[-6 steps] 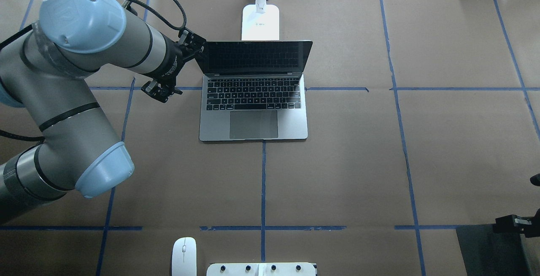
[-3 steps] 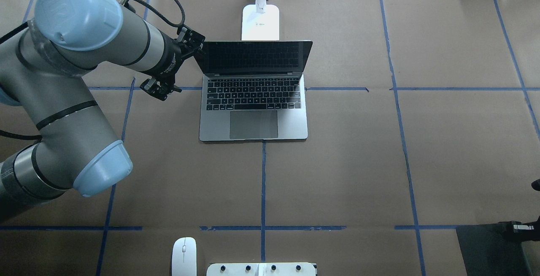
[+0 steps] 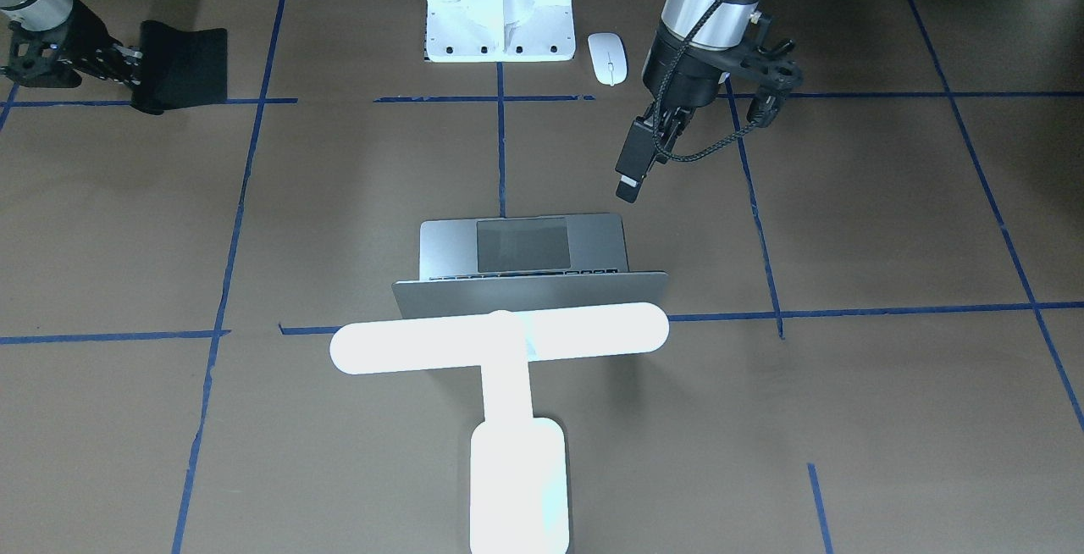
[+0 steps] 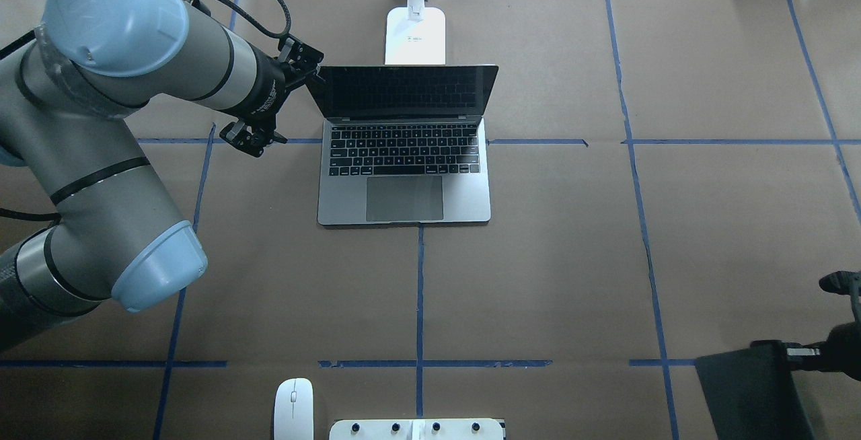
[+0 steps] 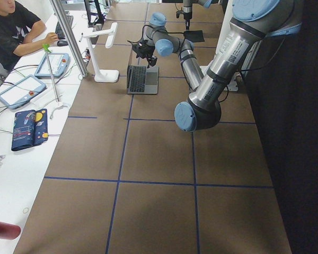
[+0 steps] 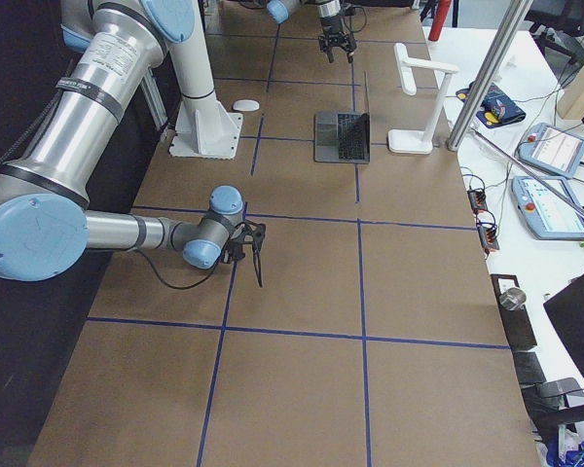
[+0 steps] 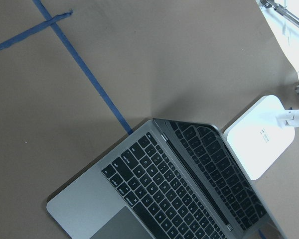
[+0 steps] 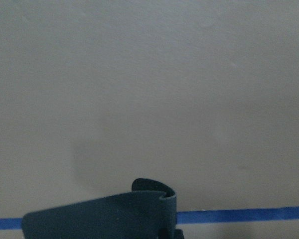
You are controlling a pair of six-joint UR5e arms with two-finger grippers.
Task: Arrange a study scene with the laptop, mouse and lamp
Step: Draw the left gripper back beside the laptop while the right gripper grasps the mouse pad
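Observation:
The open silver-grey laptop sits mid-table, screen dark; it also shows in the front view and the left wrist view. The glowing white lamp stands just behind it, its base on the table. The white mouse lies near the robot's base. My left gripper hovers beside the laptop's left side, fingers wide open and empty. My right gripper is shut on the edge of a black mat, held at the table's near right corner.
The white bolted pedestal stands next to the mouse. Blue tape lines cross the brown paper table cover. A person sits at a side bench with tablets beyond the table's far edge.
My left arm has barely moved, still near the laptop's screen corner. My right gripper has carried the black mat further into the overhead view, toward the left.

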